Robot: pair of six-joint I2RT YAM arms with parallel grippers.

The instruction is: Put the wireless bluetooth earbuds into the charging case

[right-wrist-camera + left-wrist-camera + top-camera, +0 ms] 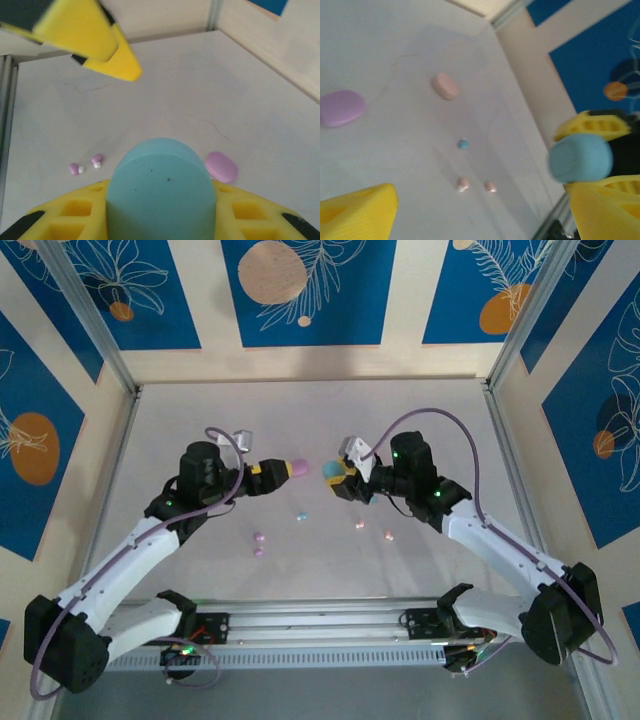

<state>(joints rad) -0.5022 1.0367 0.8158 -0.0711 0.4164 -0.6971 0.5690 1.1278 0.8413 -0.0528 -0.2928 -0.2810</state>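
My right gripper (pixel 343 478) is shut on a light blue charging case (pixel 161 195), held above the table; the same case (pixel 580 157) shows beside my left finger. My left gripper (pixel 280 469) faces it from the left, open, with nothing between its yellow fingers (pixel 357 212). A lilac case (pixel 296 467) lies on the table under the left fingertips. Tiny earbuds lie loose on the table: two blue earbuds (pixel 300 515), two lilac earbuds (pixel 258 537) and two peach earbuds (pixel 358 526).
A closed peach case (pixel 445 86) lies on the table beyond the lilac case (pixel 340 107). The white table (pixel 440 420) is fenced by metal rails and patterned walls. Bare surface stretches behind both grippers.
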